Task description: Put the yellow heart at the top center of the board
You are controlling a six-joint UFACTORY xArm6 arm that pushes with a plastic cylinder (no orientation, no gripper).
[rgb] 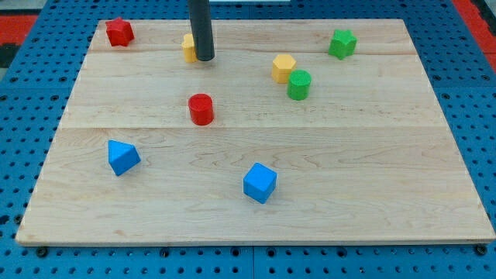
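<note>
The yellow heart (187, 47) sits near the view's top, left of centre, partly hidden behind my rod. My tip (204, 58) rests on the board touching or just beside the heart's right side. The heart's shape is mostly covered, only its left part shows.
Wooden board (372, 155). Red star block (119, 32) at top left. Yellow hexagon (284, 67) and green cylinder (299, 84) right of centre. Green star block (342, 43) at top right. Red cylinder (201, 109) mid-left. Blue triangle block (122, 156) and blue cube (260, 182) near the bottom.
</note>
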